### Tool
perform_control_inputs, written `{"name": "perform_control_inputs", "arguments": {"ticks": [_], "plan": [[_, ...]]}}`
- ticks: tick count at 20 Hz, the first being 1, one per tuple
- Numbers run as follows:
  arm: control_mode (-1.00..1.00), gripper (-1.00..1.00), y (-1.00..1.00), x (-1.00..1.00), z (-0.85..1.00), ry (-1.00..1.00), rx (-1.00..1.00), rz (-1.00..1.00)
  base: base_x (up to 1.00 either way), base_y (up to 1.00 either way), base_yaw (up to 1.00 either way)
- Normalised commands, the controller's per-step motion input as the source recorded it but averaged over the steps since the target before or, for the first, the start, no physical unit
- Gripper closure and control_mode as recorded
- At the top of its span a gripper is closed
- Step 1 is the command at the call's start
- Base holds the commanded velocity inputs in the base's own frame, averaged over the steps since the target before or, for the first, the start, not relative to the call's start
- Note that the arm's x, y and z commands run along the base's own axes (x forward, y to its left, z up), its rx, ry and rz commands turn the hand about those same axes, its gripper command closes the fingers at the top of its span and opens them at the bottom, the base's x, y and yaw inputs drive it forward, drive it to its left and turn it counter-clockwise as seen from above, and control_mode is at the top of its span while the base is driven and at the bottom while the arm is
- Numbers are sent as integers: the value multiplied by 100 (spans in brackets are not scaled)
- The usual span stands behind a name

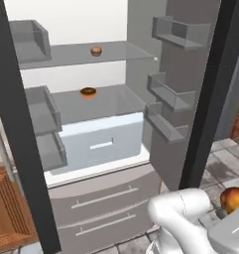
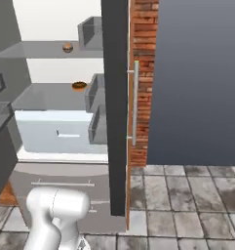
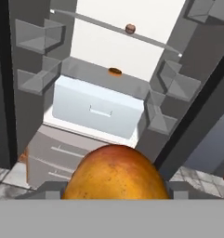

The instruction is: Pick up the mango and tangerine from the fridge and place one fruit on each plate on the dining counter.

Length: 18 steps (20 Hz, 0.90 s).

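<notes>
Nearest in the hand view, the roundish orange-yellow mango with a reddish blush (image 3: 115, 173) sits at 6 o'clock between the two dark finger tips of the two-finger gripper (image 3: 115, 191); the jaws stand partly open and are closed on the fruit's sides, so the mango is held. In the left base view the same mango (image 1: 233, 198) shows at 4 o'clock beside the white arm, outside the tall dark-grey-doored fridge (image 1: 12, 149) and well apart from its shelves. Judged step: carry the mango away from the fridge toward the dining counter plates. To do it well, the grip should be kept as it is, the fruit level, and the swing should clear the open dark door edge that stands at about 3 o'clock of the hand view. Farther in, the white drawer (image 3: 97, 109) sits at centre; above it, at 12 o'clock, a brown-glazed ring-shaped doughnut (image 3: 115, 71) lies on the lower clear glass shelf. Farthest, the small round dull orange-tan tangerine (image 3: 130, 29) rests on the upper glass shelf (image 1: 61, 53), not yet fetched, left for a second trip.
</notes>
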Motion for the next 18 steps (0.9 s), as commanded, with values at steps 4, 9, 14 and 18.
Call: {"name": "perform_control_inputs", "arguments": {"ticks": [4, 9, 14, 18], "plan": [[100, 100, 0, 0, 0, 0, 0, 0, -36, 0, -72], [100, 100, 0, 0, 0, 0, 0, 0, -31, 0, -85], [100, 100, 0, 0, 0, 0, 0, 0, -28, 0, -89], [100, 100, 0, 0, 0, 0, 0, 0, -12, -1, -91]]}}
